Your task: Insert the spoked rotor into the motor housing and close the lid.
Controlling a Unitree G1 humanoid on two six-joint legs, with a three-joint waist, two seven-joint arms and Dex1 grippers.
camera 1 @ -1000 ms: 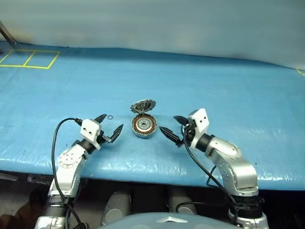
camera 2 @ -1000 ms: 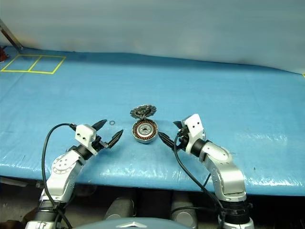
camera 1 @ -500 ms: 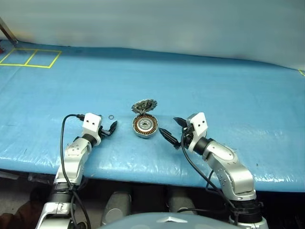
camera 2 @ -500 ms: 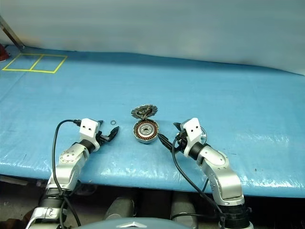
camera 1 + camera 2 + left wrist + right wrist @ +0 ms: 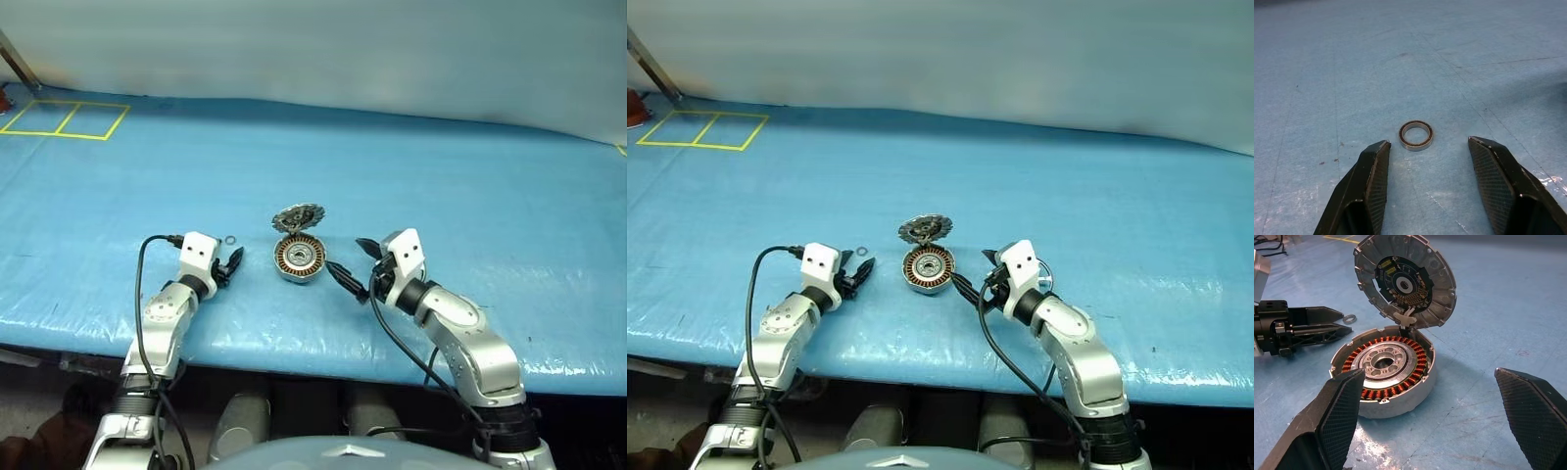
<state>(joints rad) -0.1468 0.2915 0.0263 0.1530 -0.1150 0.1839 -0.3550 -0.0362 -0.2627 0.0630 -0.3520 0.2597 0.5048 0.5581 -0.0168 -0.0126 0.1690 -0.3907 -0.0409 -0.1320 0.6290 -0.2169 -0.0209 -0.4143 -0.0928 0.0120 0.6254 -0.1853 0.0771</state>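
Left wrist view — gripper (image 5: pixel 1429 147) half-open, seemingly empty.

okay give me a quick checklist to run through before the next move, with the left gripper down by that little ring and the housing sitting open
1. Small ring lies flat on the blue mat, between the left gripper fingers but ahead of their tips: ok.
2. Left gripper fingers apart, not touching the ring: ok.
3. Motor housing upright on the mat, copper windings exposed: ok.
4. Lid hinged up, standing open behind the housing: ok.
5. Right gripper open, fingers to the right of the housing, not touching it: ok.
6. Spoked rotor already seated in the housing: cannot tell.
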